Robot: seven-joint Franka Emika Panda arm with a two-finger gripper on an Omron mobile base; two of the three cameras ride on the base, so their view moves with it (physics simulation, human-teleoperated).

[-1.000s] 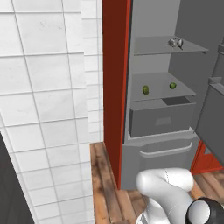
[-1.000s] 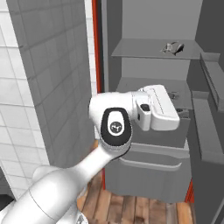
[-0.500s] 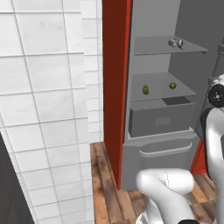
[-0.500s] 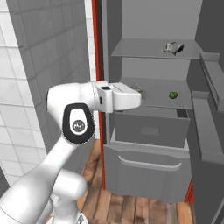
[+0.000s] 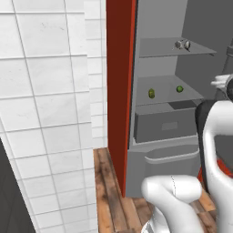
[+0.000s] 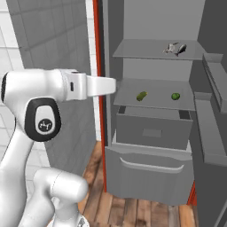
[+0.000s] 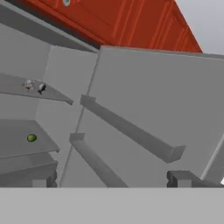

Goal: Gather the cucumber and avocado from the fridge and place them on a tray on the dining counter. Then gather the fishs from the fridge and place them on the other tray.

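Note:
The fridge stands open. A pale green cucumber (image 6: 141, 95) (image 5: 151, 93) lies on the middle shelf, with a round dark avocado (image 6: 175, 95) (image 5: 179, 89) to its right. A grey fish (image 6: 175, 48) (image 5: 182, 44) rests on the shelf above. My gripper (image 6: 111, 84) hangs at the fridge's left edge, level with the middle shelf and left of the cucumber. It is open and holds nothing. The hand view looks across at the door's inside, with the avocado (image 7: 31, 138) and the fish (image 7: 34, 86) small at its left. No tray is in sight.
A grey drawer (image 6: 153, 128) juts out under the middle shelf, above a wider bottom drawer (image 6: 150, 173). Door shelves (image 6: 217, 88) line the right. The fridge's red side (image 5: 119, 91) and a white tiled wall (image 5: 45, 113) stand left. The floor is wood planks (image 5: 107, 191).
The arm has swung left and up in the right base view, carrying the hand from in front of the middle shelf to the fridge's left edge. Food has not moved.

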